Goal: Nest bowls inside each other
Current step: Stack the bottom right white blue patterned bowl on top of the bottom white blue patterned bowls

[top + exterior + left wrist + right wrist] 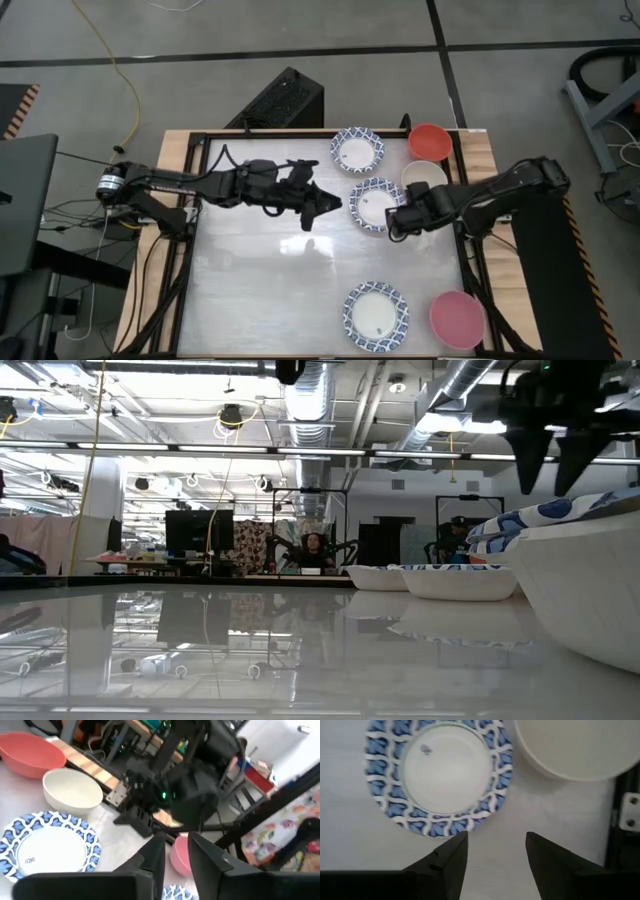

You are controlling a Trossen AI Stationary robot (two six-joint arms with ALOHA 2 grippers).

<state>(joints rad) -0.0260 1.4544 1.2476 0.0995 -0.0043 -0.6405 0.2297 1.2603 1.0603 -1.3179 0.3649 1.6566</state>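
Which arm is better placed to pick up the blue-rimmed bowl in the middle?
Right. The right gripper hovers open at the middle blue-rimmed bowl; the left gripper sits farther off.

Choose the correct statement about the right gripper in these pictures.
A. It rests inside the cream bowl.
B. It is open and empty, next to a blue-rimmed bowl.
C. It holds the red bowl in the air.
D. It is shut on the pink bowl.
B: in the right wrist view the right gripper has its jaws spread with nothing between them, just beside the blue-rimmed bowl, with the cream bowl apart from it.
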